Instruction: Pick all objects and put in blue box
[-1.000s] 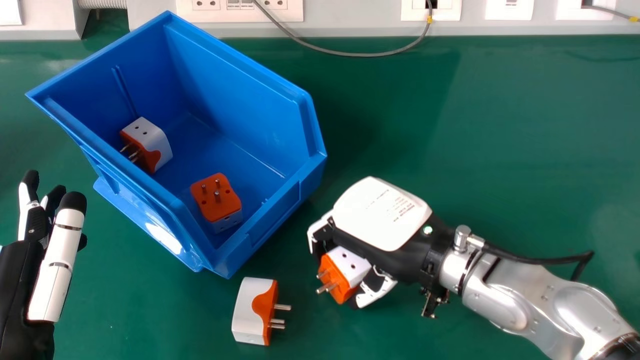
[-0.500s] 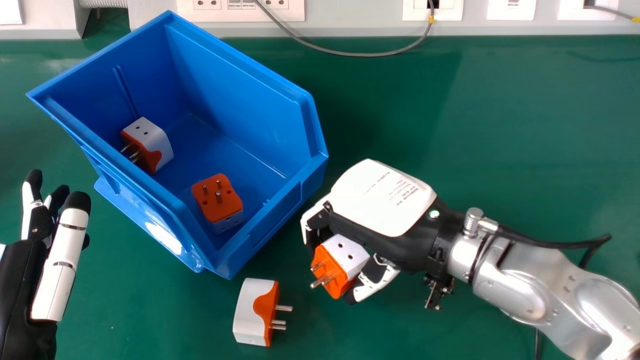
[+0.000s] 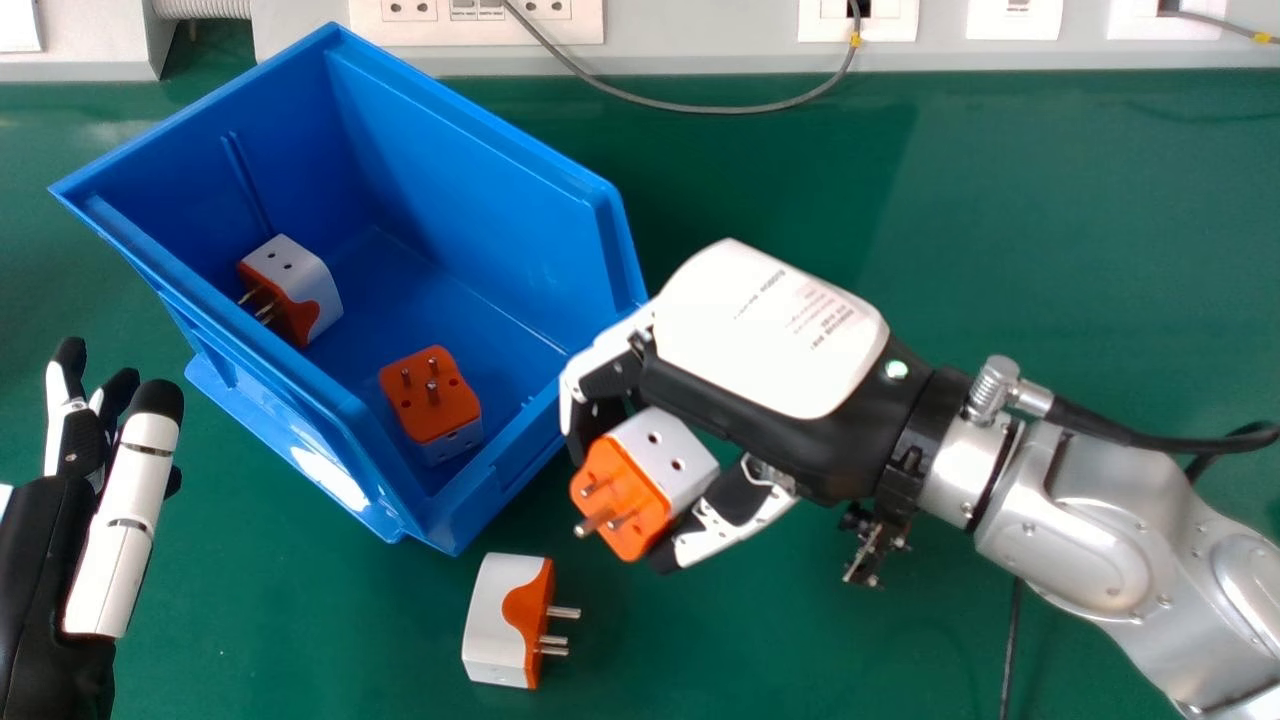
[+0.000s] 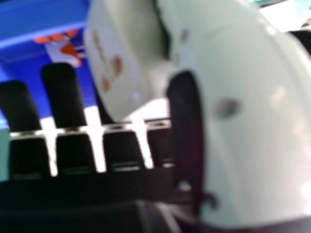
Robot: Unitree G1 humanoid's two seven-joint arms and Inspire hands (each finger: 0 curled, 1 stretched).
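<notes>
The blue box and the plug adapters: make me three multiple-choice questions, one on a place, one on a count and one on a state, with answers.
1. Where is the loose plug adapter lying?
A. Beyond the blue box, by the wall
B. On the green table, nearer the robot than the box
C. On the box's rim

2. How many adapters are inside the box?
A. Two
B. Three
C. Four

3. What is the robot's right hand doing?
A. Resting open and empty
B. Gripping the box's rim
C. Holding an adapter

Answers:
1: B, it lies on its side below the box in the head view.
2: A, one adapter with pins up and one with pins sideways.
3: C, its thumb and fingers are curled round the held adapter.
</notes>
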